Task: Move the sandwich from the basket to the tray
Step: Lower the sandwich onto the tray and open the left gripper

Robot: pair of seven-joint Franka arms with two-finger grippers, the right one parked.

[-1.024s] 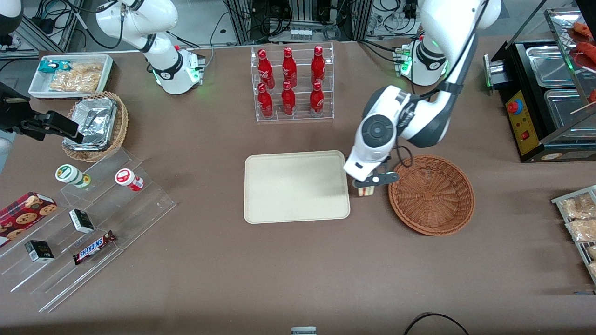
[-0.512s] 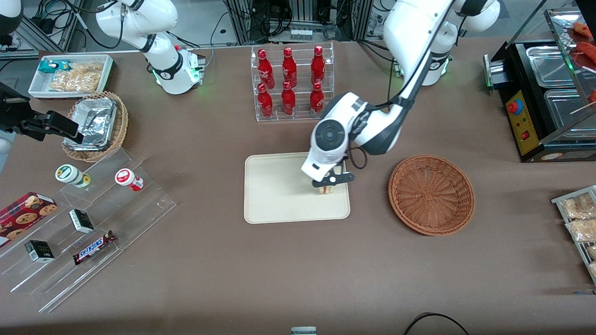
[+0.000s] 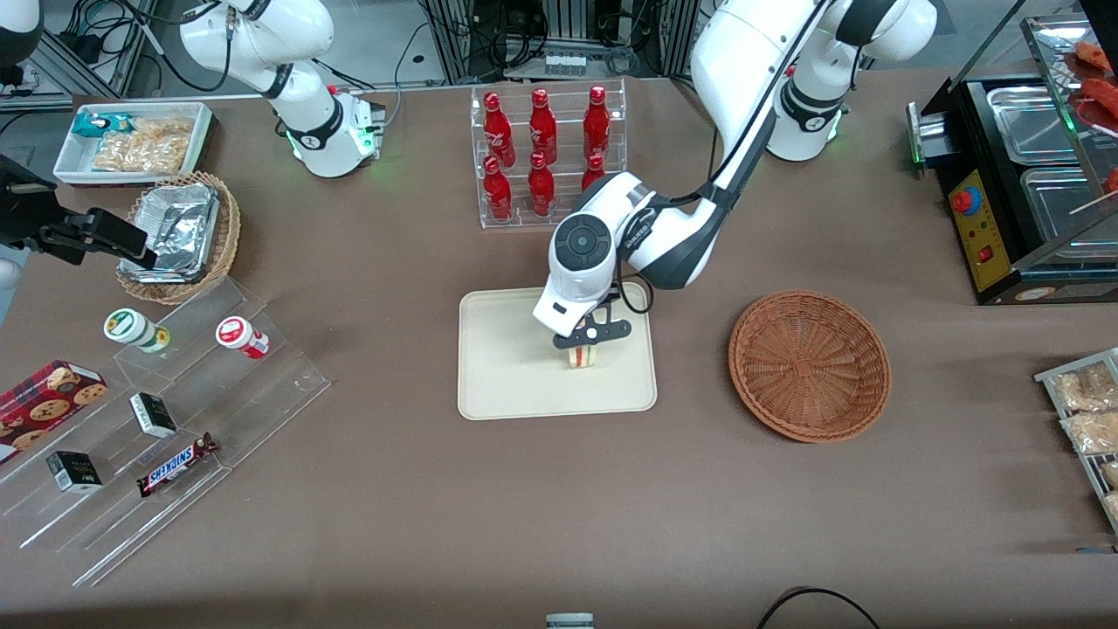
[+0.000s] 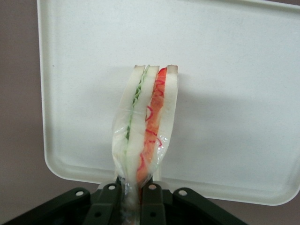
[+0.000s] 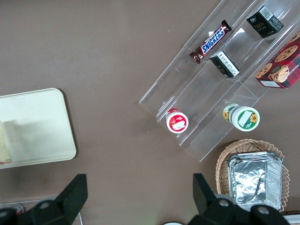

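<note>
Pincer (image 3: 583,342) was clenched on the sandwich (image 4: 145,129), gripping its narrow end so the wedge hung above the tray (image 3: 507,384), clear of the empty basket (image 3: 810,364), ready to lower.

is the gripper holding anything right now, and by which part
Yes: the gripper is shut on the sandwich, pinching one narrow end of the wrapped wedge, above the tray.

The end effector (image 3: 583,342) grips the sandwich (image 3: 583,355) over the tray (image 3: 507,376); the basket (image 3: 810,364) sits well apart, toward the working arm's end.
</note>
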